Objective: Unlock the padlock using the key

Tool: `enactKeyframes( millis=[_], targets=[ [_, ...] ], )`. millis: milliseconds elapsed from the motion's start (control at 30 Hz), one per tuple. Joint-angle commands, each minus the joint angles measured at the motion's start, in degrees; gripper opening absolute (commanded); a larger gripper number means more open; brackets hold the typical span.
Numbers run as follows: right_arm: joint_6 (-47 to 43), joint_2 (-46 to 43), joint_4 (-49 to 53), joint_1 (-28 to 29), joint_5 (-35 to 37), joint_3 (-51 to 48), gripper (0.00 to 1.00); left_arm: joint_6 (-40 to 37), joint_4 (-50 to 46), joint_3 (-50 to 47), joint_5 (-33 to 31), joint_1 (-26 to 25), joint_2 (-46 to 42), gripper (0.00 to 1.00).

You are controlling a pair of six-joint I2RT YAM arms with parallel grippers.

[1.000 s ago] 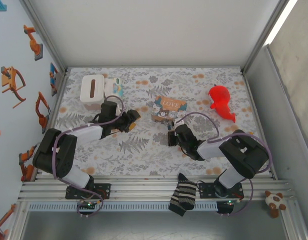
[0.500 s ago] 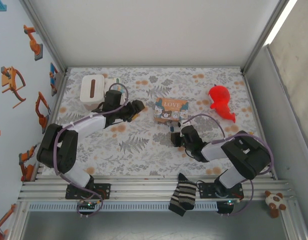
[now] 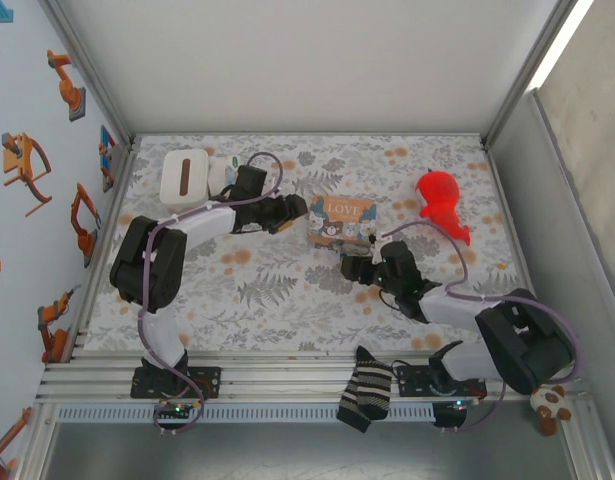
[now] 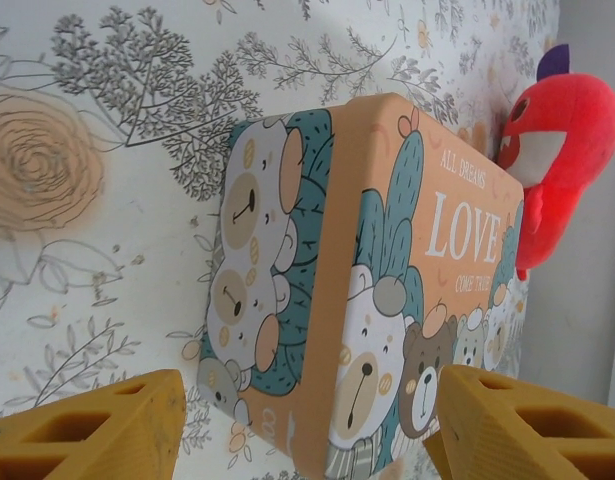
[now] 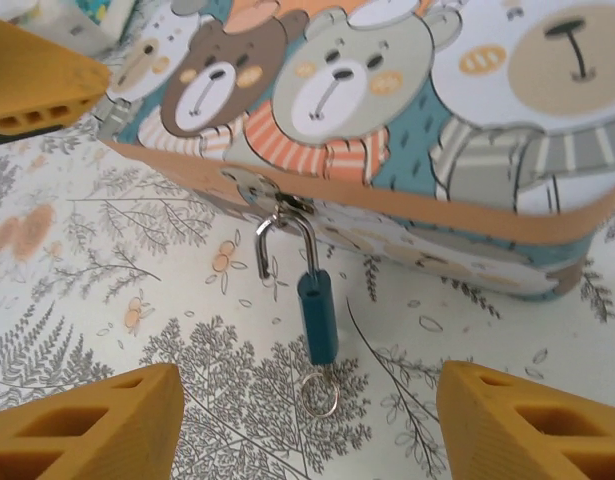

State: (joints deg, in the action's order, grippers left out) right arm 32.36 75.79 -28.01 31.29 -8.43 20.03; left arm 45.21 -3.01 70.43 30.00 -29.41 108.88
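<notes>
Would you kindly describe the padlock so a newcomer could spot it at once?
Find the bear-printed LOVE box mid-table. Hooked to the clasp on its side is the padlock: a tiny blue body on a thin silvery shackle, far smaller than the box.

Table (image 3: 287,300), floral-print cover, is carrying: "LOVE" box (image 3: 339,220) sitting mid-table; white box (image 3: 184,180) standing at the far left corner; red plush toy (image 3: 442,203) lying far right; padlock (image 5: 316,315) hanging from the box's clasp, body lying on the cover.
</notes>
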Motion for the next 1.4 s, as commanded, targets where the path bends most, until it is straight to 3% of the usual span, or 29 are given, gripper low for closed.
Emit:
enactKeyframes(
  millis=[0,333,600,967,1233,1367],
  targets=[
    [1.7,0.8,1.4,-1.8,-5.3,2.9,0.69,-3.1,-2.7,2.5,3.2,-0.9,2.7,0.67],
    [0.0,8.4,0.9,-9.9,-14.2,9.5,0.72,-4.8,-4.3,3.9,3.0,-2.7,7.0,0.67],
    [-4.6,16.4,-0.7,-14.5,-18.6,15.6,0.71,-5.2,-5.1,-1.7,-0.7,-2.6,4.8,0.62],
    [4.7,11.7,-13.6,-13.7,-23.8,4.9,0.68,-4.6,-4.8,-2.3,-0.6,-2.7,3.4,0.62],
    [8.9,18.3,-23.8,-10.5,-22.5,4.2,0.67,-3.9,-3.6,-3.4,-0.3,-2.7,3.4,0.62],
    [8.7,22.2,-24.2,-10.4,-21.6,6.7,0.67,-3.6,-3.3,-3.7,-0.2,-2.7,3.1,0.62]
  ],
)
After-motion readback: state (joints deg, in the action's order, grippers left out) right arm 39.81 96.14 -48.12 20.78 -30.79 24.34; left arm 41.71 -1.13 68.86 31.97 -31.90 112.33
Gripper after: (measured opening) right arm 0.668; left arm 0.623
